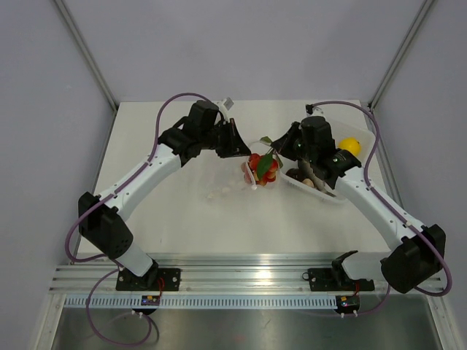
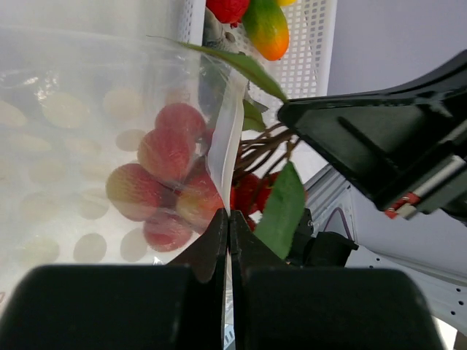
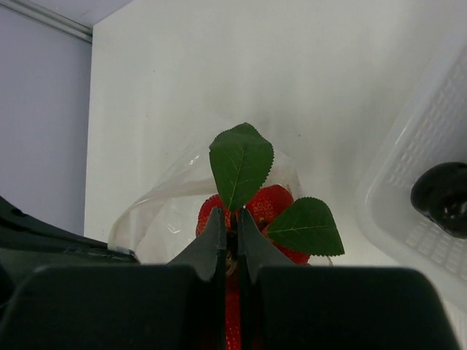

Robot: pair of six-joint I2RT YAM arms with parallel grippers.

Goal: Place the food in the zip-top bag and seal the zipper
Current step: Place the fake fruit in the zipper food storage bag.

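Left fingers (image 2: 219, 240) are pinched fully shut on the mouth edge of the zip-top bag (image 2: 80, 168), right at the pale zipper (image 2: 228, 138) strip, holding that edge up off the surface (image 1: 175, 219). The bag sits mid-surface between the arms. In the top view its long axis runs lower left to upper right, mouth toward the right arm.

The food (image 3: 266, 204) is a red fruit bunch at the mouth; some red pieces show through the dotted film. Right fingers (image 3: 219, 233) are closed tight on the bunch by the stems at its top, with a large green leaf hanging down over the fruit.

The step looks like feeding the bunch in. Hold the left pinch steady, push along the bag's axis, and release only once the leaves clear the zipper.

Further right, the clear tub (image 1: 325, 191) has a yellow lemon (image 1: 351, 144) at its far end.
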